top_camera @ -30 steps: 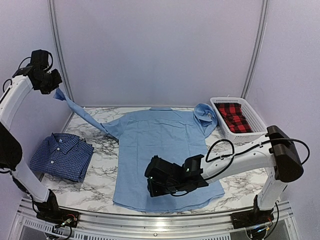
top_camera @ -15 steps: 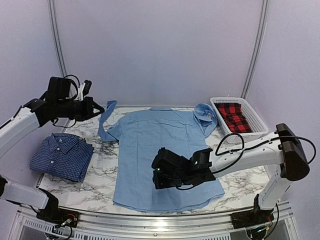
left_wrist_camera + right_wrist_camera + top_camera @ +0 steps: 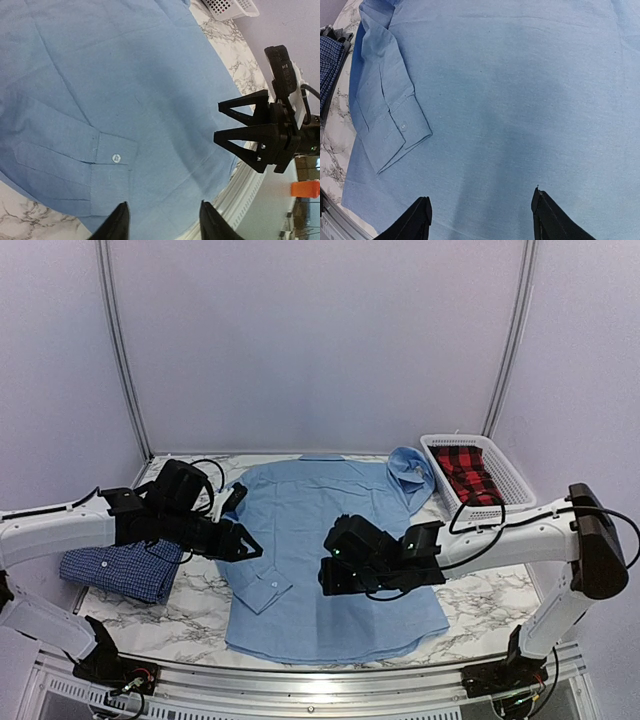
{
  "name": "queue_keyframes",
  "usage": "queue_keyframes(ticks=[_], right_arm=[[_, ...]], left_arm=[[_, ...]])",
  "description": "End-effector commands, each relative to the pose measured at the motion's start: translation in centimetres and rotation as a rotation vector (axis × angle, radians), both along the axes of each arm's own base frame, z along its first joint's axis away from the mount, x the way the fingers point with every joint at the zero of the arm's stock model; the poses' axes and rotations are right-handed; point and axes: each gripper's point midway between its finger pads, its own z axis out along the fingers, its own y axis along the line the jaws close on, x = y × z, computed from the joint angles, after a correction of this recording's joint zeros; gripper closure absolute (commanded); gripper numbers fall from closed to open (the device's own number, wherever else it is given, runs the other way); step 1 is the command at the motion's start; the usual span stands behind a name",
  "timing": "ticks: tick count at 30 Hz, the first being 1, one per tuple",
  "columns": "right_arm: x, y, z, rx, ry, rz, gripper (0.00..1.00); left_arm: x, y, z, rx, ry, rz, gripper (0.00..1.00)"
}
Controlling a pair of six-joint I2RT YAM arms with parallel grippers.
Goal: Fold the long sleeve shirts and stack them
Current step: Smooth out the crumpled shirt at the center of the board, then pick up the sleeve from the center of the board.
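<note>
Light blue shirt (image 3: 310, 505) flat, cuff (image 3: 268, 590) atop.

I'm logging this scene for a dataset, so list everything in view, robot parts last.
Light blue shirt: one, light blue, spread flat mid-table, one sleeve folded onto its body.
Checked shirt: one, dark blue with white check, folded, table's left side.
Basket: one, white, far right of table.
Plaid cloth: one, red and black, inside the basket.
Table: one, white marble.
Left end effector: one, black, open, over the folded sleeve.
Right end effector: one, black, open, over the shirt's middle.
</note>
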Motion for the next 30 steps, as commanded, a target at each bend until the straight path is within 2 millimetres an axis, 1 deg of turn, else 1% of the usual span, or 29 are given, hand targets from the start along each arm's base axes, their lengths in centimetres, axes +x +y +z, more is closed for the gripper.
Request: queue_keyframes(ticks=[1, 3, 5, 6, 8, 11, 14, 16, 18, 20, 23, 24, 27, 30], right_arm=[[1.3, 1.9, 1.3, 0.017, -0.055, 0.036, 0.35], [1.8, 3.4, 1.4, 0.011, -0.067, 0.071, 0.35], [2.2, 5.1, 1.3, -0.01, -0.071, 0.111, 0.36], [2.2, 5.9, 0.4, -0.037, -0.062, 0.136, 0.38], [2.2, 7.9, 0.0, -0.056, -0.066, 0.18, 0.4], [2.2, 10.0, -1.1, -0.105, -0.064, 0.223, 0.44], [2.5, 11.0, -2.1, -0.143, -0.063, 0.234, 0.49], [2.9, 10.8, -2.6, -0.184, -0.068, 0.223, 0.51], [2.7, 11.1, -2.3, -0.204, -0.089, 0.235, 0.52], [1.9, 12.3, -1.4, -0.195, -0.133, 0.283, 0.52], [-0.4, 14.4, -0.8, -0.207, -0.194, 0.386, 0.51], [-1.4, 14.9, -1.0, -0.227, -0.208, 0.42, 0.51], [-3.3, 15.6, -2.0, -0.272, -0.225, 0.505, 0.51], [-4.8, 16.3, -2.8, -0.296, -0.228, 0.575, 0.52]], left_arm=[[2.2, 1.0, 1.4, 0.011, -0.091, 0.124, 0.43], [2.9, 2.1, 1.1, 0.051, -0.1, 0.195, 0.42], [3.6, 4.1, 0.2, 0.132, -0.1, 0.302, 0.42], [3.8, 5.0, -0.1, 0.161, -0.099, 0.34, 0.42], [4.2, 6.9, -0.6, 0.221, -0.099, 0.429, 0.43], [4.3, 8.7, -0.7, 0.245, -0.099, 0.506, 0.43], [4.3, 10.3, -0.5, 0.254, -0.102, 0.561, 0.43], [4.2, 11.1, -0.6, 0.263, -0.094, 0.589, 0.43], [3.9, 12.0, -0.9, 0.275, -0.073, 0.619, 0.43], [3.5, 12.2, -1.5, 0.265, -0.041, 0.628, 0.44], [2.9, 12.4, -2.3, 0.263, -0.014, 0.635, 0.44], [2.7, 12.6, -2.5, 0.264, -0.008, 0.634, 0.44], [2.5, 13.0, -2.7, 0.256, 0.006, 0.637, 0.44], [2.5, 13.4, -2.8, 0.254, 0.012, 0.645, 0.44]])
